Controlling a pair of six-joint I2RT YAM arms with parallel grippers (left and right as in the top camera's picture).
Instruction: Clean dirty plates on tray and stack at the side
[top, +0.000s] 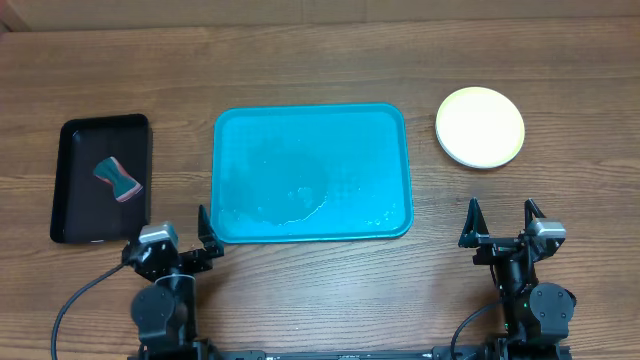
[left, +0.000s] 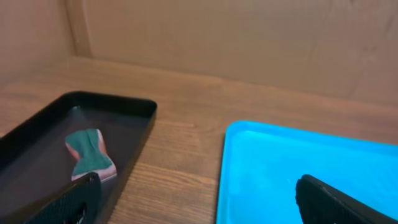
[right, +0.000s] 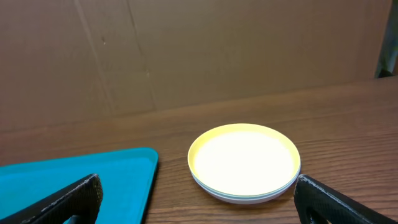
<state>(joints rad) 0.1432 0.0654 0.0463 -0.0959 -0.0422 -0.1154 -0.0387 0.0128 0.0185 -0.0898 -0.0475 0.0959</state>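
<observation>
One sponge (top: 118, 179) in black tray (top: 75, 135)

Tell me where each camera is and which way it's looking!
Overhead: above the table, looking straight down at black tray, sponge, blue tray and plate pile; left fingers and right fingers show at the bottom.
Left wrist: low on the left wrist, facing forward over black tray and blue tray; left fingers in both bottom corners.
Right wrist: low on the right wrist, facing forward at the plate pile; right fingers in both bottom corners.
Shared: both wrist views catch the blue tray.
</observation>
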